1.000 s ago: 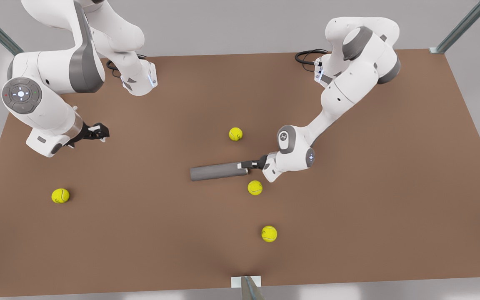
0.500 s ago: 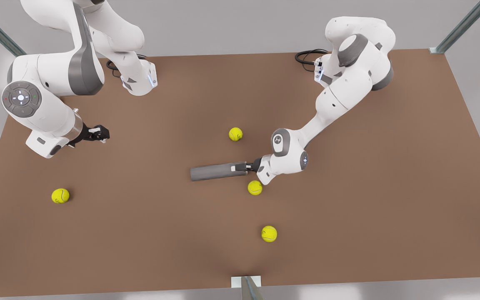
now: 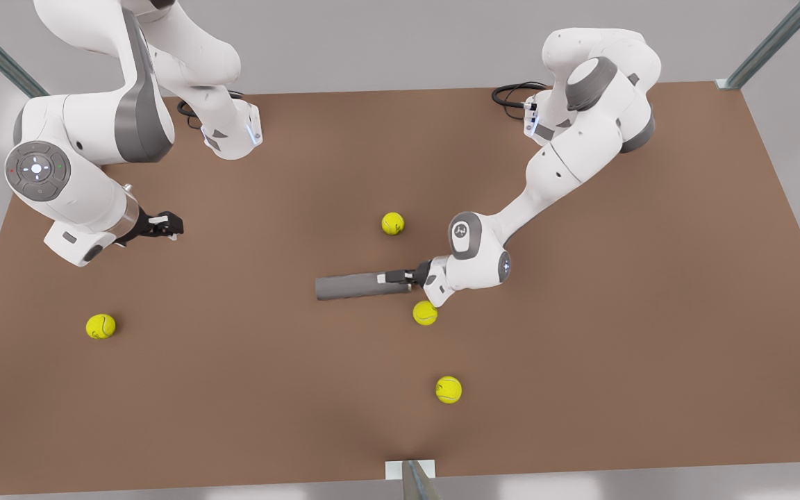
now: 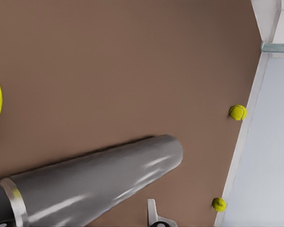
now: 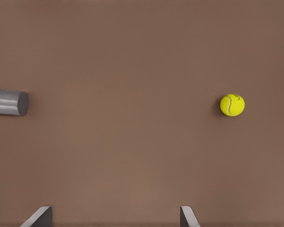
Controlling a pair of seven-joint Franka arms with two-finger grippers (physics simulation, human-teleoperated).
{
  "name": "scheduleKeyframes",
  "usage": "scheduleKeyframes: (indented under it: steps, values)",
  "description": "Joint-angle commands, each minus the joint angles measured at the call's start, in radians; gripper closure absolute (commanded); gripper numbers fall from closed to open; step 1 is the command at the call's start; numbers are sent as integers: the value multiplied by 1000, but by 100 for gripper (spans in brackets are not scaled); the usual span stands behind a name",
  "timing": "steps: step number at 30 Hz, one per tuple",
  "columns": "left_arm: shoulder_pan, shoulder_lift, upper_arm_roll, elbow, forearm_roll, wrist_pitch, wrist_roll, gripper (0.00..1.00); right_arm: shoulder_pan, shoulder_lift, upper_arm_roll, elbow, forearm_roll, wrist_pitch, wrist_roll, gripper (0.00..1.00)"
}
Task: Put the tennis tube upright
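Observation:
The tennis tube (image 3: 355,286) is a dark-grey cylinder lying on its side in the middle of the brown table (image 3: 615,347). It also appears in the left wrist view as the tube (image 4: 99,182), with its lighter rim close to the camera. My left gripper (image 3: 394,277), on the arm at the front view's right, reaches over the tube's right end. It is open; one of its fingers (image 4: 153,216) stands beside the tube with a gap. My right gripper (image 3: 171,226) waits open at the front view's left, far from the tube, whose end (image 5: 9,101) it sees.
Several yellow tennis balls lie loose: one ball (image 3: 425,312) just in front of the left gripper's wrist, one (image 3: 392,223) behind the tube, one (image 3: 448,389) nearer the front edge, and one (image 3: 100,326) at the left. A ball (image 5: 232,104) lies ahead of the right gripper.
The left gripper has slid leftward along the tube's right end, and the tube has shifted very slightly left. The right arm has barely moved.

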State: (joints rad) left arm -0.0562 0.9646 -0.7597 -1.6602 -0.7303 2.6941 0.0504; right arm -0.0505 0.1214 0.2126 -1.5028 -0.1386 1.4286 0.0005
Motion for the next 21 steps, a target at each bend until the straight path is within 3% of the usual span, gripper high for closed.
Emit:
scheduleKeyframes:
  steps: [1,18,21]
  values:
    - [25,-1,-23,0,2,0,3,0,0,0,1,1,1,-1,15,0]
    - [134,-9,-158,-12,-29,-10,-11,0,1,17,-18,9,24,1,1,0]
    - [141,-9,-168,-13,-29,-10,-12,28,1,20,-18,10,27,3,1,0]
